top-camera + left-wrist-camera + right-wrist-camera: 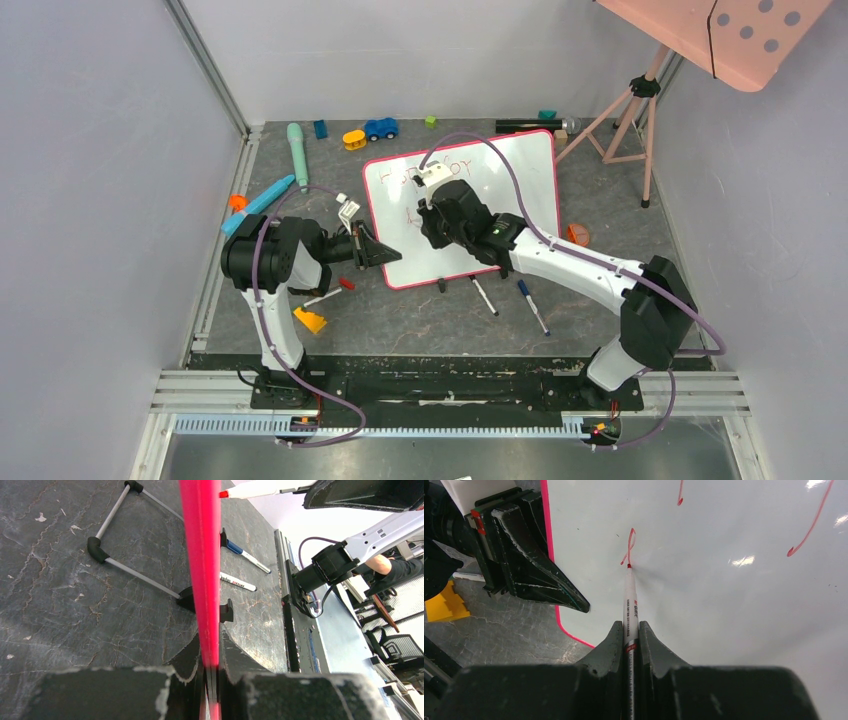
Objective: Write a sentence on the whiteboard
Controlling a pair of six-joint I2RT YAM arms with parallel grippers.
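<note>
The whiteboard [510,190] with its red-pink frame lies tilted in the middle of the mat. My left gripper [383,253] is shut on the frame's [202,555] left edge, which runs up between its jaws [212,652]. My right gripper [428,218] hovers over the board's left half, shut on a white marker [630,600]. The marker's red tip touches the board [724,605] at the bottom of a small red loop [630,542]. The sentence [425,170] shows as faint red words along the top, partly hidden by the right wrist, with a few strokes below.
Two loose markers [484,296] [532,305] lie in front of the board, and a yellow block [310,320] sits beside the left arm. Toys line the back: a teal tube [297,145] and a blue car [380,128]. A pink perforated panel on a tripod [720,35] stands back right.
</note>
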